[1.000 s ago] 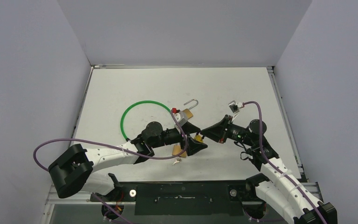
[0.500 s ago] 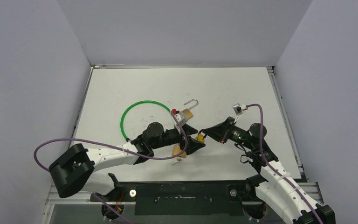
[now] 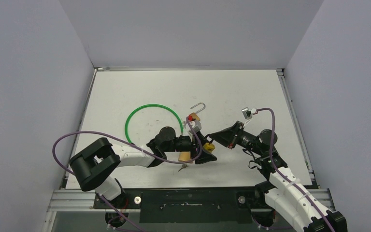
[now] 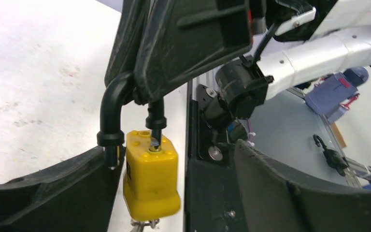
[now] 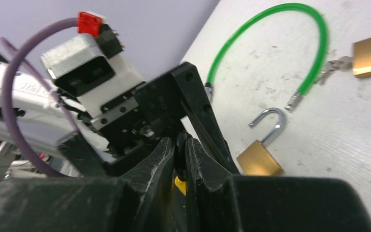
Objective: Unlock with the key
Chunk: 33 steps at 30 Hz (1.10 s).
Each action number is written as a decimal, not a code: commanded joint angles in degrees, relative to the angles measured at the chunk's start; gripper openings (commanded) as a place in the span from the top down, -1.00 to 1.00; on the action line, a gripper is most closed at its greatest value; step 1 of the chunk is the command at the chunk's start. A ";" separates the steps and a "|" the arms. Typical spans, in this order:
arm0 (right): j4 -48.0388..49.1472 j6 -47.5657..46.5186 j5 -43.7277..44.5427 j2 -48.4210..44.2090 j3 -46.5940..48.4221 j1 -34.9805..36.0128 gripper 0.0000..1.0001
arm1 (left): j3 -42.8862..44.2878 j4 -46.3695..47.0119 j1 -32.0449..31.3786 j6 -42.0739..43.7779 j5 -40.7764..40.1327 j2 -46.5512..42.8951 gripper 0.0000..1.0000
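A yellow padlock (image 4: 150,179) with a black shackle (image 4: 111,104) hangs between both grippers. One shackle leg stands outside the body, and the other sits in it. My right gripper (image 5: 179,140) is shut on the shackle and holds the padlock off the table. It also shows in the top view (image 3: 213,137). My left gripper (image 4: 176,153) is open, one jaw on each side of the padlock, with the body next to the left finger (image 4: 53,193). A silver key ring (image 4: 144,224) shows under the padlock body.
A brass padlock with an open silver shackle (image 3: 196,114) lies just behind the grippers. A second brass padlock (image 3: 184,156) and loose keys (image 3: 183,167) lie by the left wrist. A green cable loop (image 3: 149,116) lies at left centre.
My left arm has swung its elbow to the right and the wrist has turned, shifting the left gripper a little right around the yellow padlock. The right gripper keeps its hold on the shackle.
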 commanded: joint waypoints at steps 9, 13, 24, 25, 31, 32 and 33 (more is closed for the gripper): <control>-18.66 -7.97 21.15 0.49 2.70 -2.08 1.00 | -2.33 -20.87 2.15 8.02 -22.30 -10.88 -0.95; -17.70 -6.61 20.61 6.81 2.81 -3.93 1.00 | -3.13 -26.22 2.37 7.56 -26.71 -16.39 -0.95; 11.95 -3.19 13.95 32.76 2.11 -10.94 1.00 | -1.86 -31.70 3.14 0.29 -30.35 -18.83 -0.95; 13.65 -3.19 13.61 35.58 2.72 -11.36 1.00 | -1.28 -33.18 3.27 -0.53 -31.27 -19.16 -0.95; 26.05 -1.53 9.14 50.18 5.70 -13.79 0.85 | 3.32 -44.14 4.32 -1.08 -34.08 -19.94 -0.95; 26.84 -1.27 8.92 51.73 6.60 -13.99 0.81 | 3.53 -45.13 4.47 -1.14 -35.15 -20.20 -0.95; 27.83 -1.17 8.91 52.77 7.04 -14.11 0.73 | 3.73 -46.03 4.57 -1.28 -35.76 -20.49 -0.95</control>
